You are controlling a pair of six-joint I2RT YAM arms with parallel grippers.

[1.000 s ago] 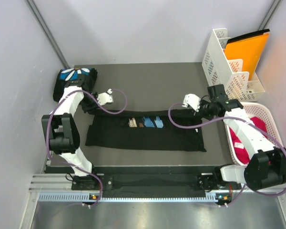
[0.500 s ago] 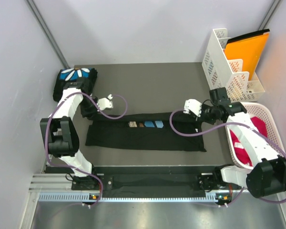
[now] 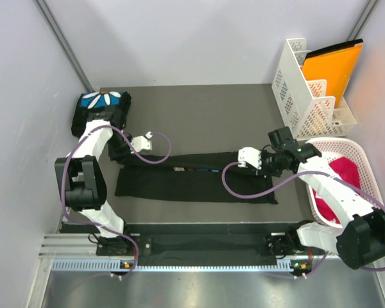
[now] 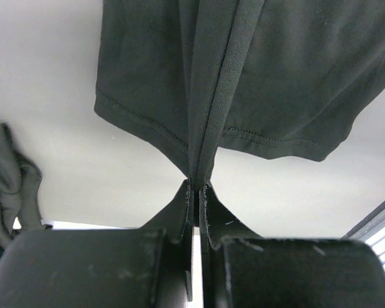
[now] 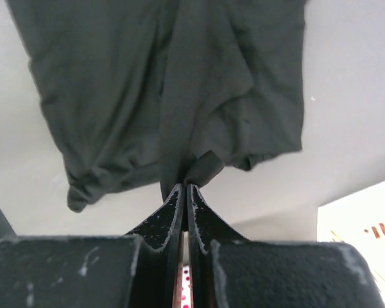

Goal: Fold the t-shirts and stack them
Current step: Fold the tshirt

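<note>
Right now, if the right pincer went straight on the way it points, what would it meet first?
The black t-shirt: the right pincer is shut on its edge, and the cloth spreads directly ahead of the tips. What lies beyond is hidden.

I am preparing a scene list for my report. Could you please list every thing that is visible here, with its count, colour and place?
long t-shirt: 1, black, lies as a strip across the middle of the table
folded t-shirt: 1, black with blue and white print, far left corner
table: 1, dark grey, under everything
rack: 1, white, far right
folder: 1, orange, standing in the rack
basket: 1, white, right of the table
cloth: red, in the basket, count unclear
cables: 2, purple, one along each arm
left gripper: 1, black, shut on the strip's left end
right gripper: 1, black, shut on its right end
</note>
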